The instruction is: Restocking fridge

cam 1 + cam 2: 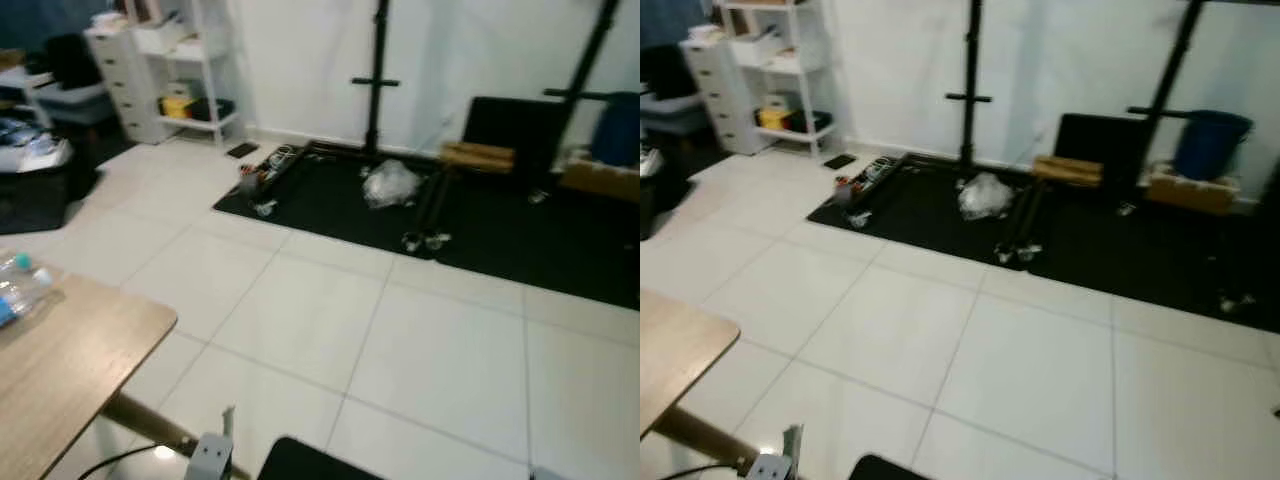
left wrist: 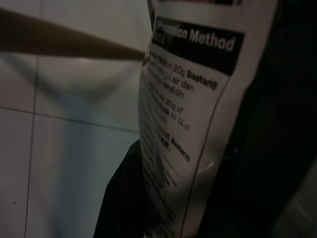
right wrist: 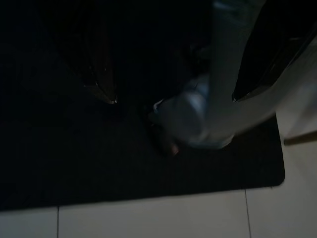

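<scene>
Bottles of clear plastic with blue caps [image 1: 20,285] lie at the far left on a light wooden table [image 1: 70,370], whose rounded corner juts over white floor tiles [image 1: 400,340]. Further back a white shelf unit [image 1: 195,60] stands by the wall, then a black mat [image 1: 480,215] carrying a crumpled clear bag [image 1: 390,185]. The left gripper [image 2: 198,198] is clamped on a white printed packet headed "Preparation Method" [image 2: 183,124]. The right gripper [image 3: 173,99] is open and empty, its black fingers [image 3: 99,74] apart, above a dark mat [image 3: 124,173].
</scene>
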